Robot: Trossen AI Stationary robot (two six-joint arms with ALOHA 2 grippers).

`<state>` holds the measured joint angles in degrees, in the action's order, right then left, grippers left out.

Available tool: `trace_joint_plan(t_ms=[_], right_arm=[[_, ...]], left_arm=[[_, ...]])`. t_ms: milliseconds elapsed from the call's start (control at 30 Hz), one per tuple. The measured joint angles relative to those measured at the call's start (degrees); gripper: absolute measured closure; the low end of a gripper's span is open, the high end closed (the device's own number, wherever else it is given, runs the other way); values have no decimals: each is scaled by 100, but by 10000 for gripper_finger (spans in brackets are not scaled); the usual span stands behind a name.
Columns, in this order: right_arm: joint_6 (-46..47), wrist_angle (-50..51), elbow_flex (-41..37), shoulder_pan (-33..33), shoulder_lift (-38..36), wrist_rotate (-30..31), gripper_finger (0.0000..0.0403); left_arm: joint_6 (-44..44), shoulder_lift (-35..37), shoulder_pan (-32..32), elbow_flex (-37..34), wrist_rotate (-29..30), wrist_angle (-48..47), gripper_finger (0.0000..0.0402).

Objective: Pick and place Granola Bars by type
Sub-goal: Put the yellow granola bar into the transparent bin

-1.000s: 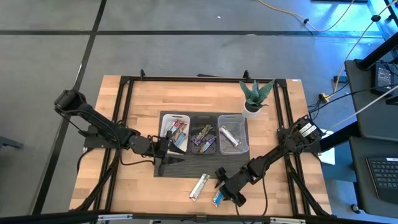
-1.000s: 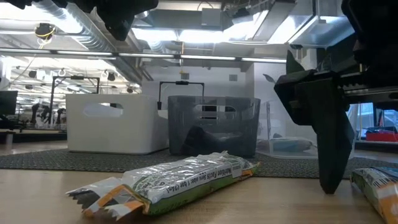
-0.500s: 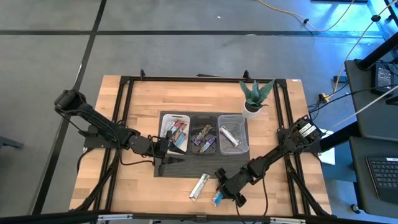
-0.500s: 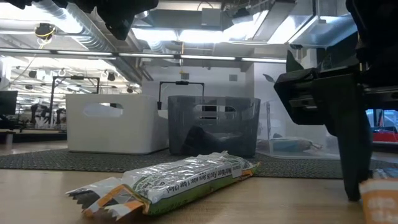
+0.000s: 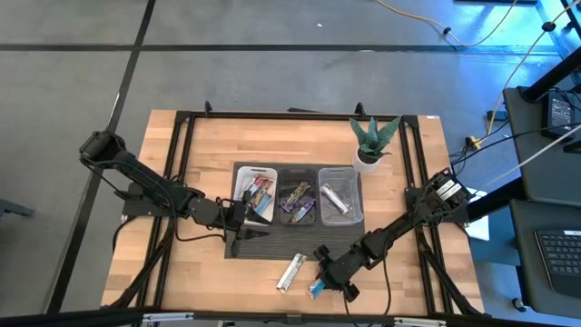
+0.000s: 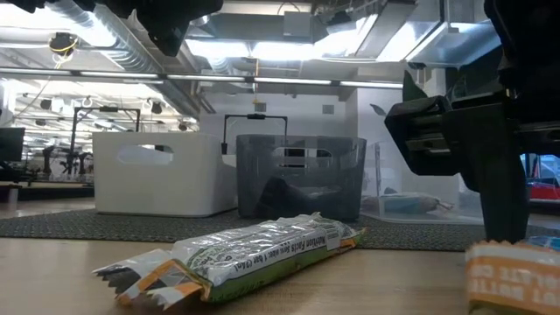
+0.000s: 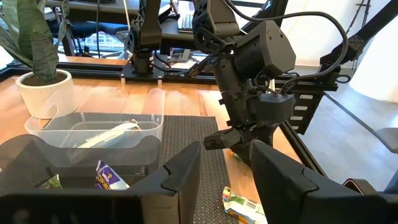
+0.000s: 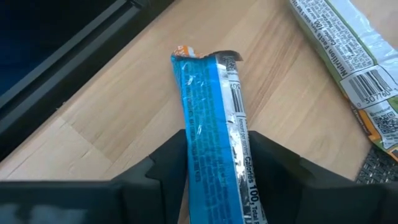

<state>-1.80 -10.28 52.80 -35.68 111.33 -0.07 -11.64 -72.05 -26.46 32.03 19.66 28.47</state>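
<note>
A blue granola bar [image 8: 208,124] lies near the table's front edge, and my right gripper [image 5: 325,282] is shut on it. A silver-and-green bar [image 5: 290,271] lies flat on the wood just to its left and also shows in the low view [image 6: 254,254]. On a dark mat stand the white tray [image 5: 255,193], black tray [image 5: 298,202] and clear tray [image 5: 341,198], each with bars inside. My left gripper [image 5: 243,213] hangs at the white tray's near edge, open, with nothing between its fingers [image 7: 186,180]. My right gripper pinches the blue bar's two long edges [image 8: 186,155] between its two fingers, back from the bar's far end [image 8: 199,56]. The fingers slant down from above, and the bar runs on past their tips. Whether that far end rests on the wood, I cannot tell.
A potted plant [image 5: 370,141] stands at the back right, behind the clear tray. A black frame [image 5: 182,163] runs around the tabletop. Bare wood lies left of the mat and along the front edge.
My right gripper has shut on the blue bar. In the low view its finger has swung toward the bar, and the bar's orange end now shows larger and turned toward the camera.
</note>
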Motion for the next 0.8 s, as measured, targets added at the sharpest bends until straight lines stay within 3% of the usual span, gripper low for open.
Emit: trace_joint_plan(t_ms=[567,800], right_arm=[[-22,7,-15,0,-71,1,252],[20,566,-36,0,-637,278,252]], left_arm=[[-2,-4,-2,2,0,-7,267],[-9,-4,-2,4,-2,-21,271]])
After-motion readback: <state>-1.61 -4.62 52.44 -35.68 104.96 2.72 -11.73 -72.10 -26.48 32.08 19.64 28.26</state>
